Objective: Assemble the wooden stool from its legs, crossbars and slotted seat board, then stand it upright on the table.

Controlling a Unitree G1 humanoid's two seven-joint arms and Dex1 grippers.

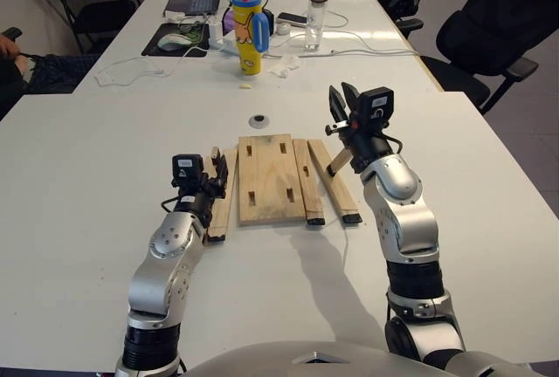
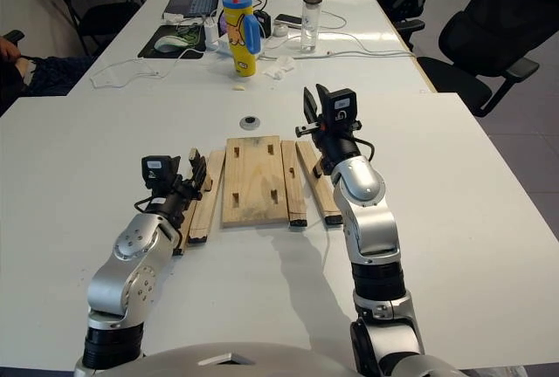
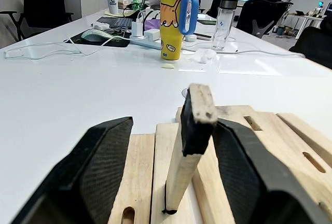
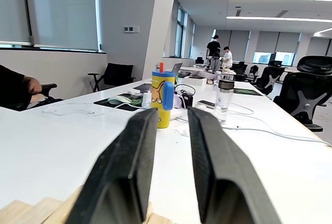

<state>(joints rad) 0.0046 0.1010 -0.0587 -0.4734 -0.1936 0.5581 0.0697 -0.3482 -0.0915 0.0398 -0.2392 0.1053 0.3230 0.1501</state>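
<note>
Now, nearest to us, our left tool stands wide around a pale wooden crossbar with a black-capped end. The crossbar tilts up off the flat wooden slat beneath and leans on one finger. We judge it is being tipped up for a firmer grasp. Beyond, the slotted pine seat board lies flat on the white counter, awaiting its legs. Beside it lie two black-tipped legs. Above them our right tool hovers, narrow and empty.

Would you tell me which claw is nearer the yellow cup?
Right. The right claw is raised short of the cup; the left claw sits farther back, by the planks.
</note>
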